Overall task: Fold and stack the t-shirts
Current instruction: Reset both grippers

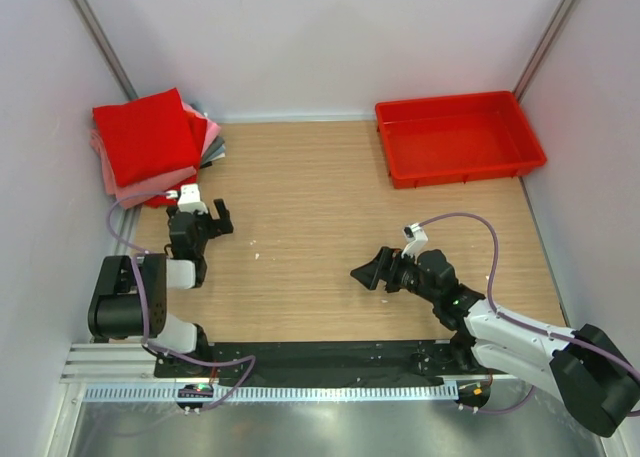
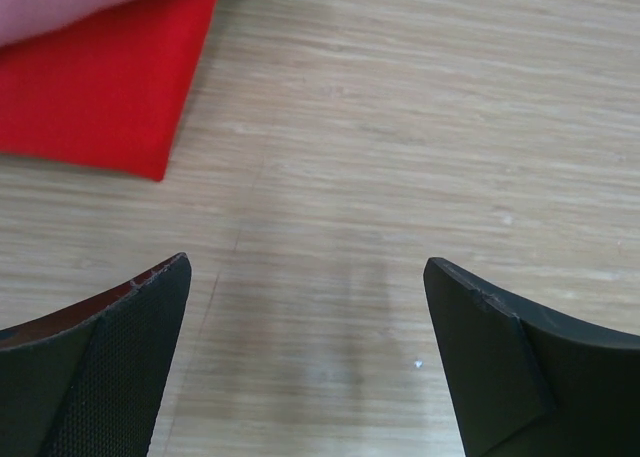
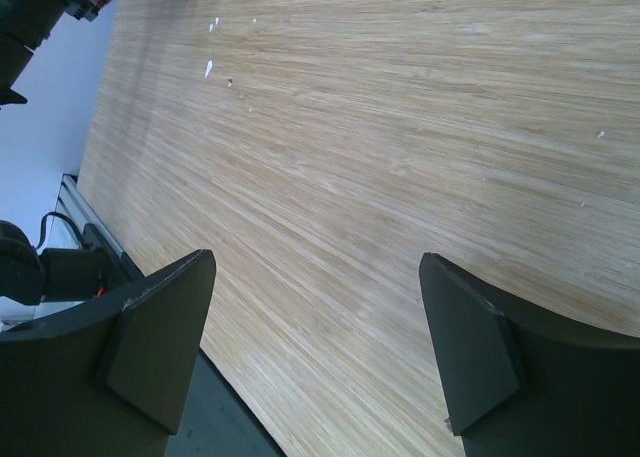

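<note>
A stack of folded t-shirts [image 1: 150, 142] lies at the table's far left corner, a bright red one on top, with pink, red and grey layers showing under it. In the left wrist view the stack's red corner [image 2: 100, 87] and a pink layer [image 2: 70, 2] show at top left. My left gripper [image 1: 200, 220] is open and empty just in front of the stack; it also shows in the left wrist view [image 2: 305, 277]. My right gripper [image 1: 368, 273] is open and empty over the bare wood near the table's middle; it also shows in the right wrist view [image 3: 315, 267].
A rigid red plastic tray [image 1: 458, 137] stands empty at the far right. White walls close in the table on three sides. A black base strip [image 1: 330, 357] runs along the near edge. Small white specks [image 3: 210, 67] lie on the wood.
</note>
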